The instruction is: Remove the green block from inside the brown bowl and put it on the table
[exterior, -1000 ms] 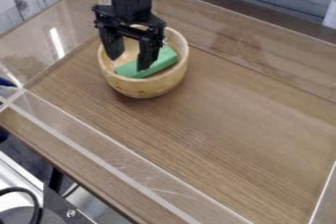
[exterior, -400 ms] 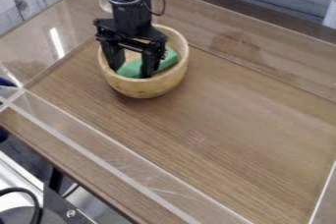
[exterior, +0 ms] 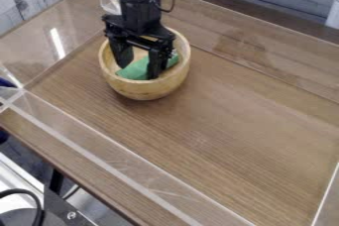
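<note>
The brown bowl [exterior: 146, 79] stands on the table [exterior: 225, 121] at the back left. Inside it lies the green block [exterior: 134, 70], partly hidden by the gripper. My gripper [exterior: 141, 63] points straight down into the bowl, open, with its black fingers [exterior: 117, 56] on either side of the block. Whether the fingers touch the block cannot be told.
Clear acrylic walls [exterior: 79, 136] run along the table's edges, close to the bowl on the left. A wide stretch of wood-grain tabletop lies to the right of and in front of the bowl.
The gripper has sunk a little deeper into the bowl and shifted slightly right, now straddling the block. The bowl and block have not moved.
</note>
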Motion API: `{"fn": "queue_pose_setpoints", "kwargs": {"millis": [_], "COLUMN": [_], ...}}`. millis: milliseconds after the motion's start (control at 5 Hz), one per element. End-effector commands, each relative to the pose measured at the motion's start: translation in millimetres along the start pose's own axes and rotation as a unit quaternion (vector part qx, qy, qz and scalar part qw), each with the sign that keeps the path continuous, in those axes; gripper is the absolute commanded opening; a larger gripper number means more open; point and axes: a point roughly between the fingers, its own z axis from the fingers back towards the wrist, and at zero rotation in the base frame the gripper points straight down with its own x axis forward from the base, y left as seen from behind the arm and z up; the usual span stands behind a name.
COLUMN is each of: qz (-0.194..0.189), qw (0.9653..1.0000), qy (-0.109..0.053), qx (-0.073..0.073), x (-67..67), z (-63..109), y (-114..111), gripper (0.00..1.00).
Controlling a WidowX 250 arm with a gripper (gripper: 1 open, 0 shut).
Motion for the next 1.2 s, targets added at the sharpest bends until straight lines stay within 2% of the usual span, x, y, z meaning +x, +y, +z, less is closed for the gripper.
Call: {"fn": "queue_pose_setpoints", "kwargs": {"millis": [0, 400, 600, 1000], "qz": [-0.002, 0.01, 0.01, 0.016], "qw": [0.9995, 0.9979, 0.9975, 0.9968], "qy": [-0.026, -0.039, -0.05, -0.062], "qx": [0.019, 0.05, 0.048, 0.048], "x": [18.7, 38.6, 46.4, 57.3], "z": [10.9, 0.6, -0.2, -0.3], "y": [3, -6, 2, 17], "gripper": [1.0, 1.0, 1.0, 1.0]}}
